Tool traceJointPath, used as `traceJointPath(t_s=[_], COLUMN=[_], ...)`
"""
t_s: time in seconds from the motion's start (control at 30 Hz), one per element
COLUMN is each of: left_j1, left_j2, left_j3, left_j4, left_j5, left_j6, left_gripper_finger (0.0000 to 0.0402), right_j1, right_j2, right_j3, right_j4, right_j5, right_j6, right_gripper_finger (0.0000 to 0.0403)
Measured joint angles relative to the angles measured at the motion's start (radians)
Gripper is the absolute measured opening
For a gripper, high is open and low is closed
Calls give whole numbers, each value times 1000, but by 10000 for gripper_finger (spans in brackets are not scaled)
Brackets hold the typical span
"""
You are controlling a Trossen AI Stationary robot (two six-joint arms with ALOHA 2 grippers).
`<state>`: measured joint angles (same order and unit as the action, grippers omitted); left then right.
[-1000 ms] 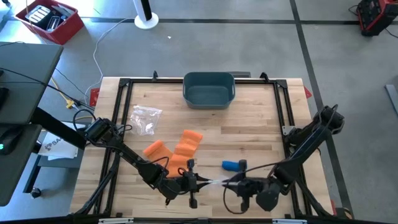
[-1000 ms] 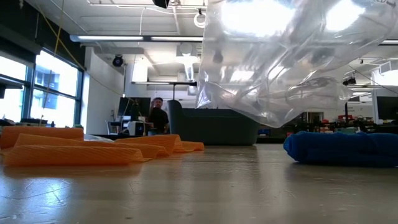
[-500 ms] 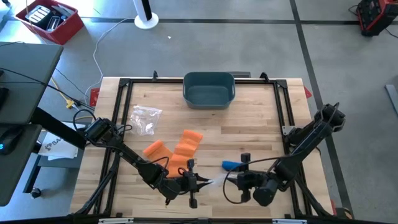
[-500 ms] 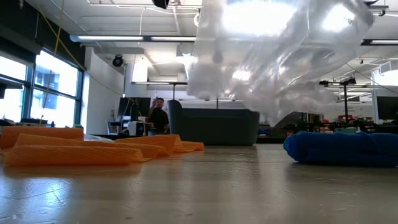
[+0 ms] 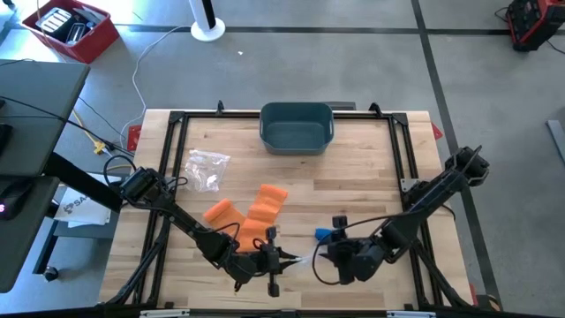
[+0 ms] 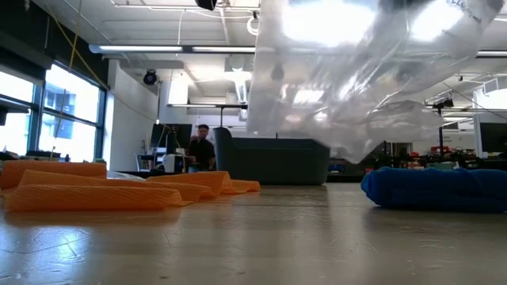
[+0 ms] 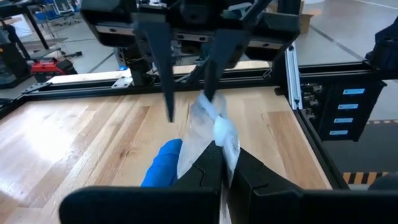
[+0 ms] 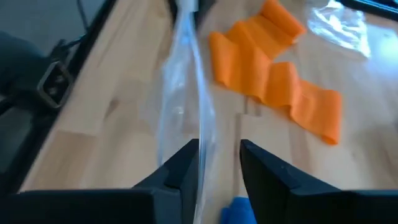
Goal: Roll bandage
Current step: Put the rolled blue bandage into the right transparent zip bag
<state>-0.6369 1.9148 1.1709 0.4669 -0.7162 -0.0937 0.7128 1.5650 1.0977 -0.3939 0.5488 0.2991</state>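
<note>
Left pincer, at the near edge of the bench, is clamped fully shut on one end of a clear plastic bag. Right pincer faces it from just beside, fingers parted around the bag's other end; actual grip on the film cannot be told. The bag hangs stretched between them. Blue bandage lies on the bench just behind the right pincer. Orange bandage lies partly unrolled behind the left pincer. Grey bin at far edge.
</note>
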Motion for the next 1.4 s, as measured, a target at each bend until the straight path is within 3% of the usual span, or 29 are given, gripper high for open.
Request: traceJointPath(t_s=[0.2, 0.27, 0.47, 0.57, 0.67, 0.77, 0.9, 1.2, 1.4], left_j1=[0, 0, 0, 0, 10, 37, 90, 155, 144], left_j2=[-11, -31, -142, -182, -180, -150, -93, -53, -54], left_j3=[0, 1, 0, 0, 0, 1, 1, 1, 63], left_j4=[-76, -175, -500, -481, -312, -128, -26, -48, -48], left_j5=[0, -9, -173, -232, -258, -207, -135, 107, 125], left_j6=[-59, -117, -375, -375, -224, -76, -29, -138, -60], left_gripper_finger=[24, 44, 93, 100, 102, 102, 102, 102, 102], right_j1=[-2, -1, -2, -2, -2, -6, -6, -6, -6], right_j2=[0, 0, 1, 1, 1, 1, 1, 1, 2], right_j3=[0, 0, 0, 0, 0, 0, 0, 0, 0], right_j4=[-47, -76, -157, -155, -146, -128, -104, -103, -102], right_j5=[47, 72, 139, 158, 177, 182, 182, 180, 163], right_j6=[35, 66, 146, 144, 138, 127, 108, 103, 104], right_gripper_finger=[14, 9, 3, 2, 2, 1, 1, 0, 0])
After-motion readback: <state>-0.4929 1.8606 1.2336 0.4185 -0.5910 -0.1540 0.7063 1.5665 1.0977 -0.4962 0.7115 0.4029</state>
